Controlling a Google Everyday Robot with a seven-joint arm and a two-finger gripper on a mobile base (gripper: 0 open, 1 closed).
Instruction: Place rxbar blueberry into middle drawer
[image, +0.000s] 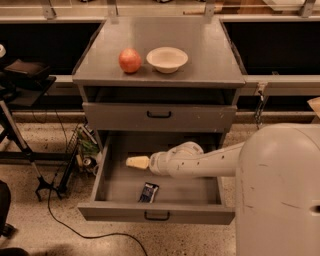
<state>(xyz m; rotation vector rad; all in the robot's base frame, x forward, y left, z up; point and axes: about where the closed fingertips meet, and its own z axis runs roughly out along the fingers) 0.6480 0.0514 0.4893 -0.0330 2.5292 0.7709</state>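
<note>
Lab: fingers (137, 162) in middle drawer (155, 212), stand (20, 145), cables (75, 227)

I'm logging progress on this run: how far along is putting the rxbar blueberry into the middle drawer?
Looks done: the rxbar blueberry lies flat on the floor of the pulled-out middle drawer, near its front wall. In hand: the gripper is inside the drawer, behind the bar and apart from it. Left: probably only withdrawing the gripper from the drawer.
</note>
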